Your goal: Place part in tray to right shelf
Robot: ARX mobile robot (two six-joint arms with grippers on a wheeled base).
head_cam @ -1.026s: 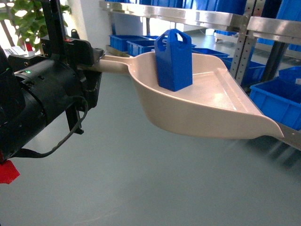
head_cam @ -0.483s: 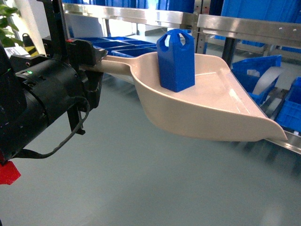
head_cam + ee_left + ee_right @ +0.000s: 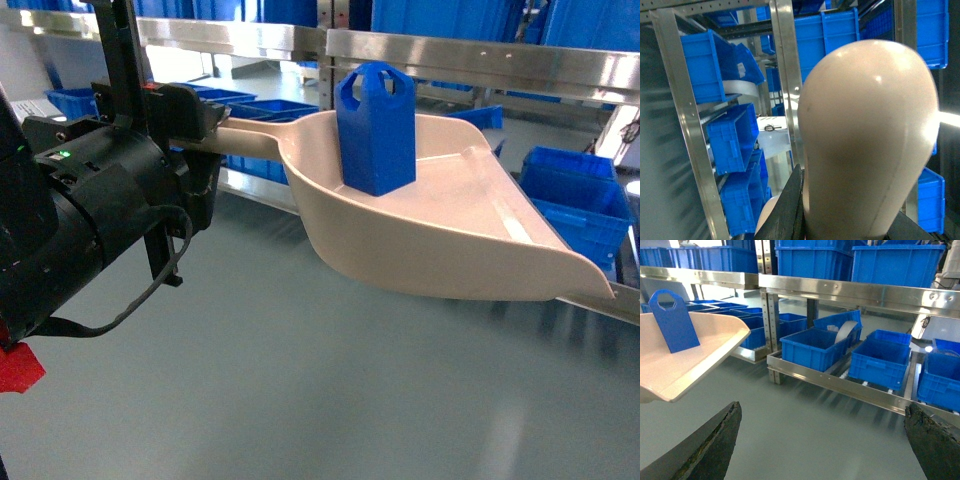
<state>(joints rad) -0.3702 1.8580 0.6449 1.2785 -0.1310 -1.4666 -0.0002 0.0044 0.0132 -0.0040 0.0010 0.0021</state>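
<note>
**Blue part rides in tray, level with the steel shelf**

The left gripper (image 3: 205,125) is clamped on the long flat handle of the pale beige tray (image 3: 420,240), holding it out above the grey floor (image 3: 300,400) in the head view. The bright-blue part (image 3: 377,128) stands upright inside the tray, near its raised curved back and away from the open straight front edge; its peaked top with loop-like cut-outs points up. The part touches only the tray floor (no gripper is on it).

Behind the tray runs the shiny rail of the right shelf (image 3: 470,60), its upper level just above the part's top. Blue crates (image 3: 575,200) sit on the shelf's lower level, beyond the tray's front corner.

From the left wrist camera, the rounded end of the tray's handle fills about a third of the frame, with the steel shelf uprights (image 3: 687,130) and more blue crates behind it.

The right wrist camera shows the right gripper (image 3: 822,440) spread wide and holding nothing, its two dark fingertips (image 3: 710,447) at the bottom corners of the view. Here the tray (image 3: 695,357) and part (image 3: 672,320) appear left of the shelf (image 3: 850,290), whose lower rack holds crates (image 3: 812,347) on white rollers.
</note>
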